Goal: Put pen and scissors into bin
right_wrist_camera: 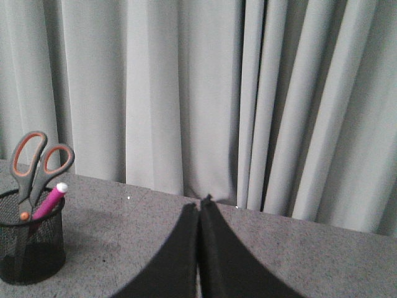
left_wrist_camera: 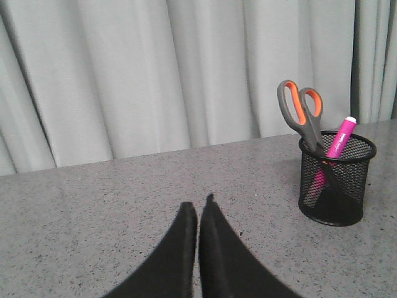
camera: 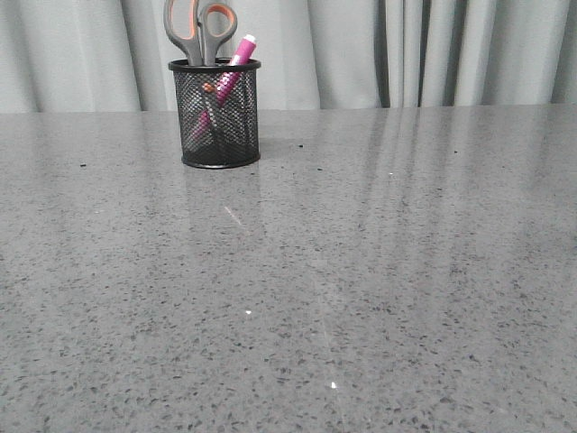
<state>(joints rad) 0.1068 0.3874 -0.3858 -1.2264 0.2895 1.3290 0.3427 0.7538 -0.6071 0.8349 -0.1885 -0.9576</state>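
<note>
We see the scissors (camera: 200,29) and pen (camera: 236,61) standing in the black bin (camera: 215,113), far left; both grippers (left_wrist_camera: 198,214) (right_wrist_camera: 199,208) are closed, empty.

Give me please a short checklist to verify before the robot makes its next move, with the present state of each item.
1. The scissors are in the bin, blades down, handles above the rim: ok.
2. The pen is in the bin, leaning, white end up: ok.
3. The bin stands upright on the table: ok.
4. The left gripper has its fingers closed together and holds nothing: ok.
5. The right gripper has its fingers closed together and holds nothing: ok.
6. Both grippers are apart from the bin: ok.
</note>
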